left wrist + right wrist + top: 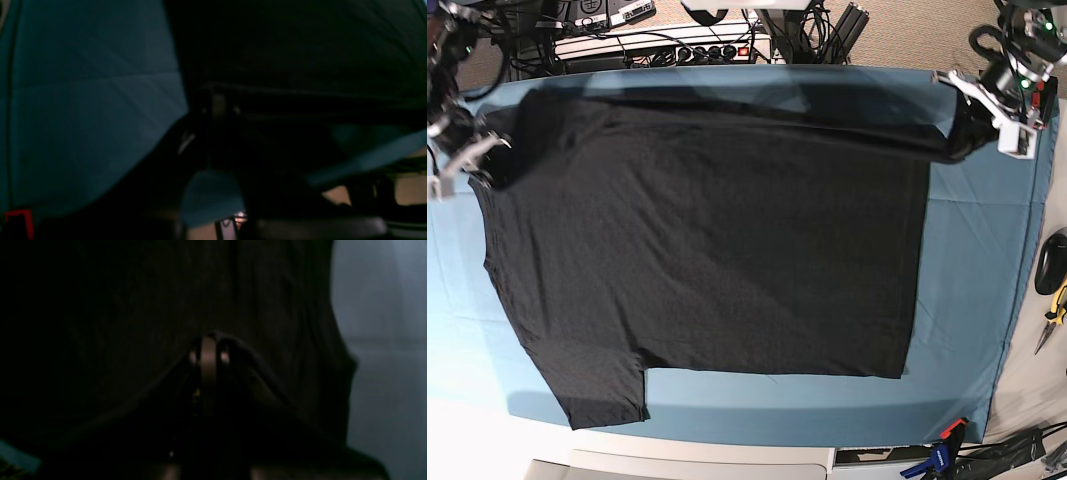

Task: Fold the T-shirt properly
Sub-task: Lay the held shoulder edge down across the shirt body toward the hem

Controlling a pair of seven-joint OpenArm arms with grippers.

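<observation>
The black T-shirt (707,250) lies plain side up over most of the table, one sleeve hanging toward the front left. Its far edge is raised and pulled taut between the two arms. My left gripper (962,138), at the far right, is shut on the shirt's far right corner. In the left wrist view dark cloth (300,50) and blue table cloth show around it. My right gripper (482,162), at the far left, is shut on the shirt's edge there. The right wrist view shows its fingertips (208,353) pinching a peak of black fabric (133,323).
A blue table cloth (972,300) covers the table, showing as a strip right of the shirt and along the front. A power strip and cables (667,45) lie behind the table. Pliers (1055,310) and a dark object (1052,262) sit at the right edge, a clamp (942,455) at the front right.
</observation>
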